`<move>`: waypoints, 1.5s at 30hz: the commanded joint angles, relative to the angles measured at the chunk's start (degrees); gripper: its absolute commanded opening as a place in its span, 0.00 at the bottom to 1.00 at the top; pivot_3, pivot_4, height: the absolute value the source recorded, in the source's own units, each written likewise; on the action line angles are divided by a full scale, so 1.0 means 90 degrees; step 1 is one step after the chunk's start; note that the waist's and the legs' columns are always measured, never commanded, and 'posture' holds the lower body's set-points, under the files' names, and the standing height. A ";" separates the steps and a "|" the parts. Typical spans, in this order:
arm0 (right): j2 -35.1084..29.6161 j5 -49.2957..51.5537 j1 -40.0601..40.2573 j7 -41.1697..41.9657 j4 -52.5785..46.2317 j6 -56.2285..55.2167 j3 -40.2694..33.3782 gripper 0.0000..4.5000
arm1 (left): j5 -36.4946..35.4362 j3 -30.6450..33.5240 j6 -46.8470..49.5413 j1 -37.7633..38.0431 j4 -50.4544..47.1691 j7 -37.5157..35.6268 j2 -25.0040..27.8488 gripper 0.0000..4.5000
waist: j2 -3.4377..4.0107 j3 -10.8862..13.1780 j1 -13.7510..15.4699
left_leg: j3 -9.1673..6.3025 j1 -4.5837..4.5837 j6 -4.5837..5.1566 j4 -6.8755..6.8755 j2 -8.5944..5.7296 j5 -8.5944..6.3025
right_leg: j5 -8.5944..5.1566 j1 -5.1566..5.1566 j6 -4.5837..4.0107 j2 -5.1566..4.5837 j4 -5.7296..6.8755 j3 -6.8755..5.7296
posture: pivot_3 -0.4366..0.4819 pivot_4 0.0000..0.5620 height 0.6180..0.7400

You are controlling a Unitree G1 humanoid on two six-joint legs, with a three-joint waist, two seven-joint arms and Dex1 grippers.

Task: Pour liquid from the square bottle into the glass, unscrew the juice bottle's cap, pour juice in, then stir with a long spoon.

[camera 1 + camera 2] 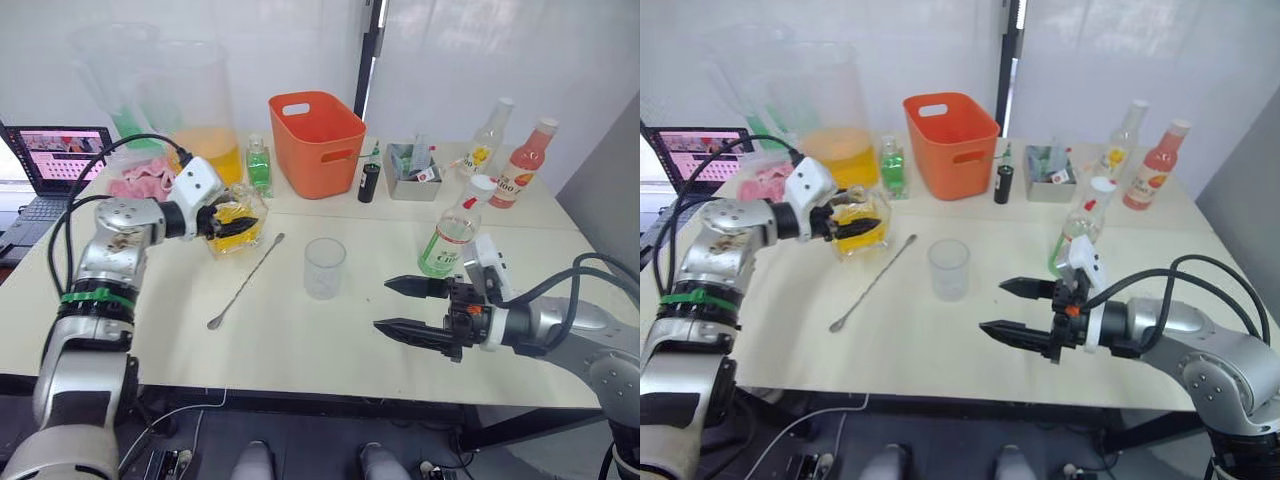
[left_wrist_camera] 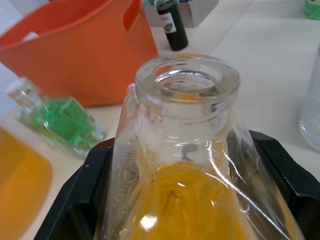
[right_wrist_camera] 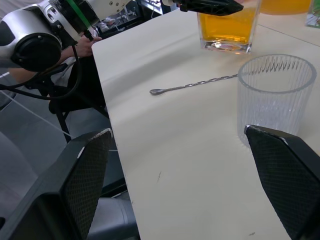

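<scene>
The square bottle [image 1: 240,246] holds amber liquid and is held up over the table's left with its mouth uncapped. My left gripper [image 1: 238,222] is shut on its body, black fingers [image 2: 75,200] on either side of the glass walls. The glass [image 1: 325,267] stands empty mid-table. The long spoon [image 1: 247,280] lies flat between the two. The juice bottle [image 1: 455,235], green label and white cap, stands upright to the right of the glass. My right gripper [image 1: 400,305] hovers open in front of the juice bottle, fingertips pointing toward the glass [image 3: 275,95].
An orange bin [image 1: 315,140], a small green bottle [image 1: 259,165] and a big jug [image 1: 200,110] stand at the back. A grey tray [image 1: 412,160], a dark vial [image 1: 369,182], a yellow-flower bottle [image 1: 485,145] and a pink bottle [image 1: 525,160] sit back right. A laptop [image 1: 55,165] is far left.
</scene>
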 commanded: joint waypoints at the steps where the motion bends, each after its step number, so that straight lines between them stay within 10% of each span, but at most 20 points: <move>1: 0.0043 -0.0029 0.0064 -0.0244 -0.0253 -0.0161 -0.0209 1.00 | 0.0106 0.0103 -0.0417 -0.0606 -0.0370 0.0382 -0.0143 0.63 | 0.0000 0.0000 -0.0004 | 0.0000 0.0000 0.0000 0.0000 0.0000 0.0000 | 0.0004 0.0000 0.0006 0.0000 0.0000 0.0001 | 0.48 0.27 0.81; 45: 0.0086 0.0158 0.0368 -0.0954 -0.0607 -0.0244 -0.0488 1.00 | 0.3067 -0.1297 -0.3382 -0.0170 -0.0372 0.2604 -0.0612 0.63 | 0.0000 0.0000 -0.0016 | -0.0004 0.0003 0.0002 0.0003 -0.0001 0.0002 | 0.0018 0.0004 0.0030 0.0003 0.0009 0.0004 | 0.48 0.27 0.81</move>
